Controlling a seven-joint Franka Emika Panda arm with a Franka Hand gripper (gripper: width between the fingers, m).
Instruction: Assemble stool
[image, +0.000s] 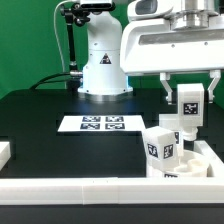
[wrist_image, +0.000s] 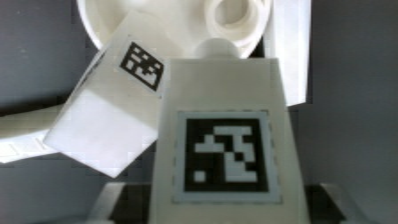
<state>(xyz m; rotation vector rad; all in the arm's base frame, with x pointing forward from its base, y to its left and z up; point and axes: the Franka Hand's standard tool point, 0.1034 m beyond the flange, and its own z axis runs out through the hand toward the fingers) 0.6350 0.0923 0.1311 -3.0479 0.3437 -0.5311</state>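
While the arm hangs at a slant over the seat (image: 185, 165), I see the pincer (image: 189, 116) clenched on one leg (image: 189, 105) (upright); another leg (image: 157, 146) stands beside it.

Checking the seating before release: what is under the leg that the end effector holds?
The held leg stands over the round seat, tip still short of a socket. Another leg leans beside it. The end effector is shut on it. The joint itself is covered.
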